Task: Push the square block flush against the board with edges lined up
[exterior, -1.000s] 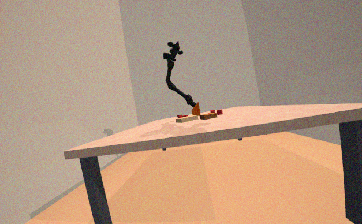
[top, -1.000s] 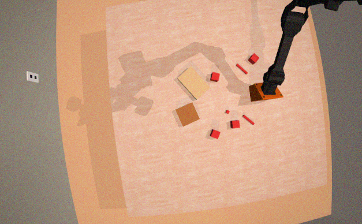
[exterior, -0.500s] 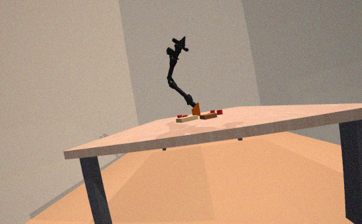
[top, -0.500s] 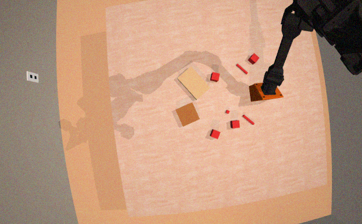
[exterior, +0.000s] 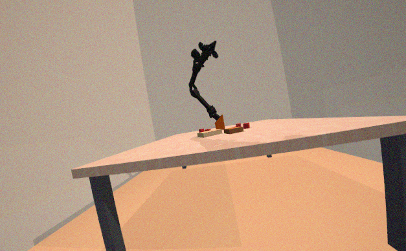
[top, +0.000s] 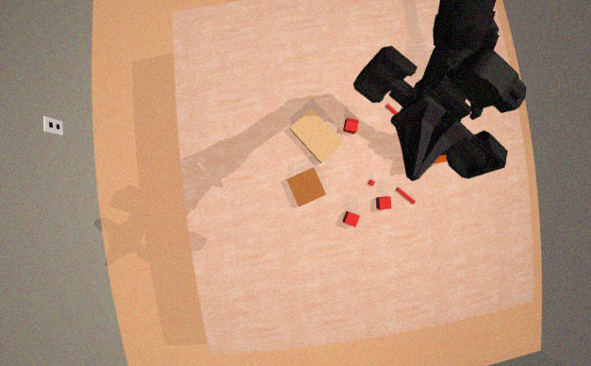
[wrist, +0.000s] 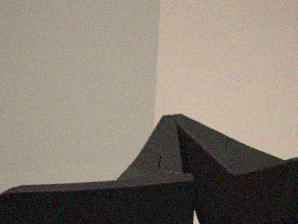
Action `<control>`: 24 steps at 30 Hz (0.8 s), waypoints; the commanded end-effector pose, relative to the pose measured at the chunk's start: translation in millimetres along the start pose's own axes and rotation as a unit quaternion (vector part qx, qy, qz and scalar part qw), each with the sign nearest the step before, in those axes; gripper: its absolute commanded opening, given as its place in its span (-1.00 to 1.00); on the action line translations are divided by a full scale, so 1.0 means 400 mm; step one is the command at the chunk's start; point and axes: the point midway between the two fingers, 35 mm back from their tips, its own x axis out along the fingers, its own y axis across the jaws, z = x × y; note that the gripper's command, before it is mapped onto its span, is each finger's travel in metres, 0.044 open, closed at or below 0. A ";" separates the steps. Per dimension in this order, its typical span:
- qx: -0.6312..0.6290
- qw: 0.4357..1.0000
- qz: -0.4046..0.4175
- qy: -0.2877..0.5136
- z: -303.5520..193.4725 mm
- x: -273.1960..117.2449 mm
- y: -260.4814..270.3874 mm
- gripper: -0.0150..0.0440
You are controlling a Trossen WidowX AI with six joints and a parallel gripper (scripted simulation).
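The brown square block [top: 305, 187] [exterior: 234, 130] lies flat on the table. The pale tan board [top: 316, 137] [exterior: 210, 133] lies flat beside it, turned at a different angle. A narrow gap shows between the block's upper corner and the board's lower corner in the top view; no whole side of the block touches the board. My gripper [top: 413, 177] [exterior: 215, 41] [wrist: 172, 124] is shut and empty, high above the table and away from both parts. The wrist view shows only the closed fingers and walls.
A red cube [top: 351, 125] stands just right of the board. Two more red cubes [top: 384, 203] [top: 351, 219], a tiny red cube [top: 371, 182] and a red rod [top: 405, 195] lie right of the block. Another red rod [top: 391, 109] is partly hidden by the arm. The arm's orange base [top: 440, 159] [exterior: 219, 123] stands behind.
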 end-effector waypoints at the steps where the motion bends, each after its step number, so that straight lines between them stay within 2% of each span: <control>1: 0.017 0.997 -0.017 0.067 -0.119 0.026 -0.036 -0.49; 13: 0.065 0.970 -0.059 0.227 -0.414 0.044 -0.113 -0.49; 24: 0.091 0.908 -0.093 0.399 -0.712 -0.016 -0.167 -0.49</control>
